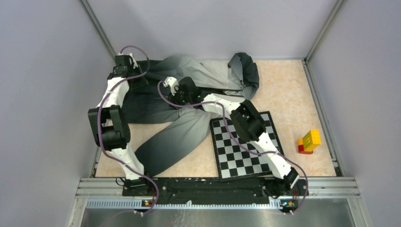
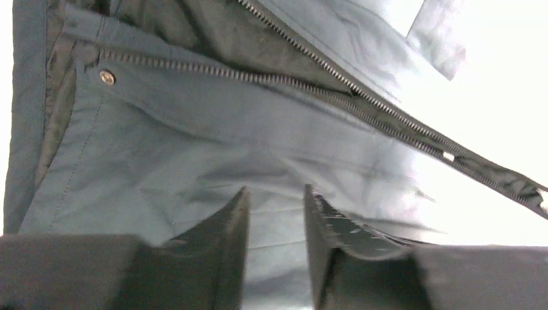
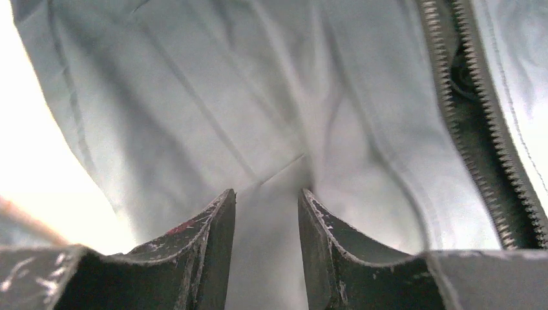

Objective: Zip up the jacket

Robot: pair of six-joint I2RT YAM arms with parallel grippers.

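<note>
- The jacket [image 1: 146, 111] lies spread over the far left and middle of the table [image 1: 293, 94]. Its dark part is at the left and its pale part toward the back.
- One sleeve [image 1: 175, 139] trails toward the near edge, fading from light grey to charcoal. The hood [image 1: 246, 71] is bunched at the far right of the cloth.
- In the left wrist view, the two rows of zipper [image 2: 388, 123] teeth lie apart at the left and meet toward the right. A metal snap [image 2: 106, 77] sits on the dark cloth near them.
- In the right wrist view, the zipper [image 3: 478, 148] runs down the right side, with a dark gap between its rows.
- The left gripper [image 2: 276, 190] is raised above the dark cloth, its fingers a narrow gap apart with cloth between them. I cannot tell whether it grips the cloth.
- The right gripper [image 3: 266, 192] has the same narrow gap. Folds of pale cloth draw into the gap, but it does not pinch the jacket beside the zipper.
- The left arm [image 1: 111, 94] reaches to the far left corner.
- The right arm [image 1: 246, 120] crosses above the chessboard [image 1: 236, 156].
- The far left corner of the chessboard touches the sleeve.
- A yellow and red block [image 1: 309, 141] stands well apart at the right.
</note>
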